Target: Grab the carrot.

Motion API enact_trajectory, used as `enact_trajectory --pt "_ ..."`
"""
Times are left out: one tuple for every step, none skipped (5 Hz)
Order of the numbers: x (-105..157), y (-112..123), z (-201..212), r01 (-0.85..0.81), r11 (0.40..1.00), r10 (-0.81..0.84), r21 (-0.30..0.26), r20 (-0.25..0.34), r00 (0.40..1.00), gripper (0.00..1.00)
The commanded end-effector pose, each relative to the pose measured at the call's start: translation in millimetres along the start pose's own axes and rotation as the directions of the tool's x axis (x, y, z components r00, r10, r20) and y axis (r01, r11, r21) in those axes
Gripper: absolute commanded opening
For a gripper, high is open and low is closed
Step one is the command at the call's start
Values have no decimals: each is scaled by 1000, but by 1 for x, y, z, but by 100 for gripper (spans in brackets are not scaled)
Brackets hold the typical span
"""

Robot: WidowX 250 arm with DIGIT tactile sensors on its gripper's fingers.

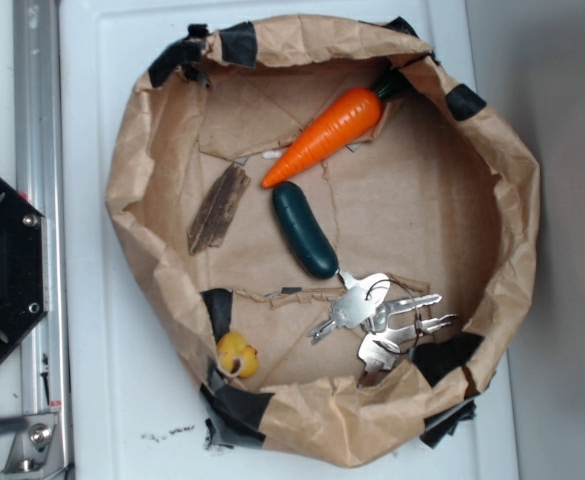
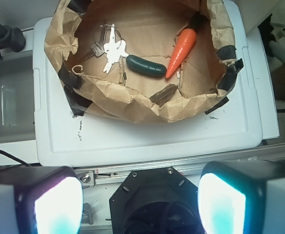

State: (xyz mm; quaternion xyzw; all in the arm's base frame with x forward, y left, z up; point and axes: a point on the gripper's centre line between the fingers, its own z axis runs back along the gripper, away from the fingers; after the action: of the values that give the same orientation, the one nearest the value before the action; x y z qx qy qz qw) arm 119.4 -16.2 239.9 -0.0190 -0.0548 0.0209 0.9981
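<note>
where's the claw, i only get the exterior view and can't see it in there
Observer: The wrist view shows the claw open, with its fingers wide apart at the bottom edge.
Operator: is it over the carrot yet
Observer: No. In the wrist view the carrot lies far ahead near the top, inside the paper bag, and the black base shows between the claw's fingers.

Carrot in brown paper basin, tip just above pickle.
</note>
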Motion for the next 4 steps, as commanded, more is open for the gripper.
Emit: enact_trajectory --pt "90 7 -62 -147 989 144 3 163 976 100" --pt "115 31 -110 -250 964 237 90 131 963 100" --pt "134 49 -143 -272 961 265 56 111 958 100" --pt "134 49 -143 -272 961 265 56 111 958 100"
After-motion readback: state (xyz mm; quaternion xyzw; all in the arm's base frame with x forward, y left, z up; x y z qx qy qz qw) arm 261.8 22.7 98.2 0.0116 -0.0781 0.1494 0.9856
